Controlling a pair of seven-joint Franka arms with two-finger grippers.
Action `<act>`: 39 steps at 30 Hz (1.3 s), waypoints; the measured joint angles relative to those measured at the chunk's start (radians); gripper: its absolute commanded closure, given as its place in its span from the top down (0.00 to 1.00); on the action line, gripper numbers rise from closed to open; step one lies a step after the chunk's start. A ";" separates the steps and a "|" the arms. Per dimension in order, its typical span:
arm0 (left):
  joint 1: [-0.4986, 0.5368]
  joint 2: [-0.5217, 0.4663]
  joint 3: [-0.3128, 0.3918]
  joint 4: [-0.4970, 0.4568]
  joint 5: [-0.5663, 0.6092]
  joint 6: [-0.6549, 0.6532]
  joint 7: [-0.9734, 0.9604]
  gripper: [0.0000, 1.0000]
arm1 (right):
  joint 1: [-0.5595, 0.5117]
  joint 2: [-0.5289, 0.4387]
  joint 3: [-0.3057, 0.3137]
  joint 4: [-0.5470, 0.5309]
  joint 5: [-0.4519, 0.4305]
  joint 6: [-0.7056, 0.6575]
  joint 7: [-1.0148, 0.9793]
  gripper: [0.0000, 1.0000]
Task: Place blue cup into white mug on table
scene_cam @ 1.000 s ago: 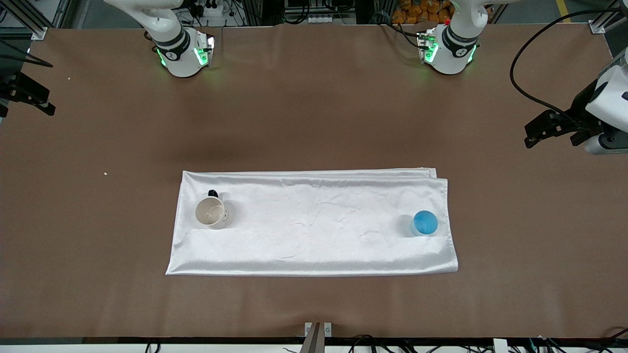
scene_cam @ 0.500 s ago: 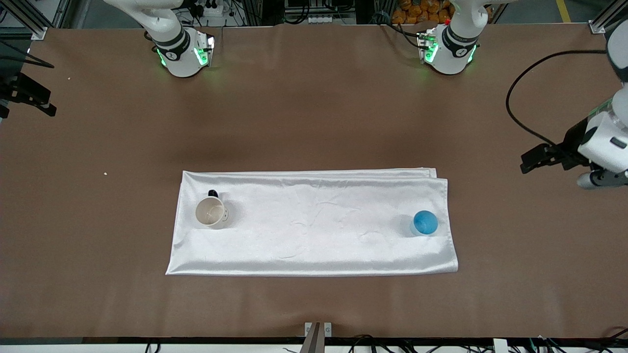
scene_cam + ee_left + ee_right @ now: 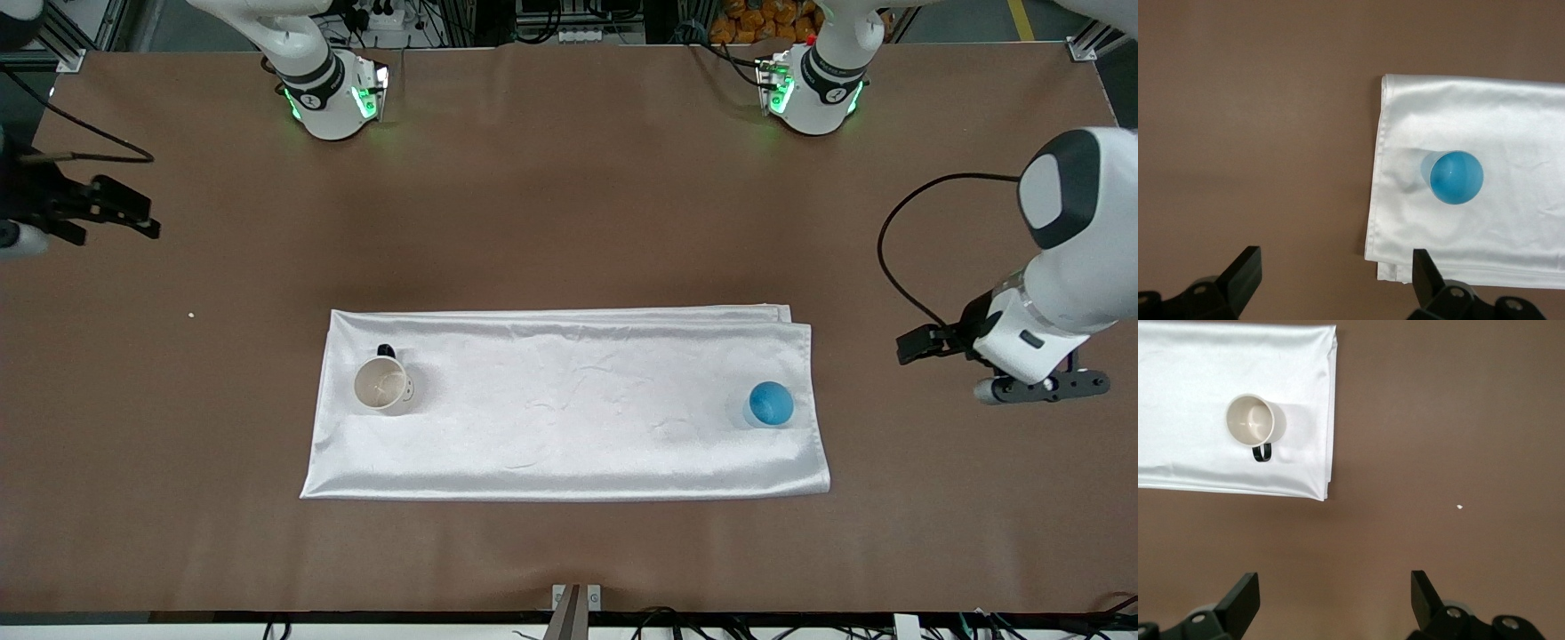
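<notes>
The blue cup point(image 3: 770, 404) stands on a white cloth point(image 3: 569, 400) at the left arm's end of it, and also shows in the left wrist view point(image 3: 1457, 177). The white mug point(image 3: 383, 385) with its black handle stands on the cloth's end toward the right arm, as the right wrist view shows too point(image 3: 1250, 420). My left gripper point(image 3: 920, 345) point(image 3: 1335, 273) hangs open over bare table point(image 3: 569, 196) beside the cloth's end, apart from the cup. My right gripper point(image 3: 107, 213) point(image 3: 1333, 593) is open and empty over bare table, well away from the mug.
The cloth point(image 3: 1505, 113) point(image 3: 1191, 373) is folded, with layered edges at its ends. A small white crumb point(image 3: 191, 315) point(image 3: 1459, 507) lies on the table toward the right arm's end. The two arm bases point(image 3: 333, 89) point(image 3: 813, 89) stand at the table's farther edge.
The left arm has swung down toward the cloth's end near the blue cup. The right gripper has come in over the table's edge. Cup, mug and cloth have not moved.
</notes>
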 measured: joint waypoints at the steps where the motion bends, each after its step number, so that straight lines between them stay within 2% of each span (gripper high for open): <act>1: -0.001 0.008 -0.001 0.000 0.000 0.005 0.000 1.00 | 0.004 0.001 0.000 -0.017 0.005 0.010 0.000 1.00; 7: -0.009 0.055 -0.005 -0.001 0.000 0.048 0.001 1.00 | 0.049 0.004 0.000 -0.125 0.020 0.106 0.000 1.00; 12: -0.023 0.095 -0.007 -0.002 0.000 0.087 0.001 1.00 | 0.111 0.010 0.001 -0.244 0.022 0.242 0.006 1.00; 17: -0.040 0.141 -0.008 -0.003 0.000 0.135 0.001 1.00 | 0.166 0.047 0.002 -0.320 0.022 0.332 0.018 1.00; 29: -0.078 0.244 -0.009 -0.004 0.000 0.257 -0.018 1.00 | 0.265 0.211 0.002 -0.335 0.022 0.488 0.146 1.00; 39: -0.108 0.293 -0.010 -0.004 0.000 0.288 -0.066 1.00 | 0.322 0.328 0.002 -0.334 0.022 0.625 0.269 1.00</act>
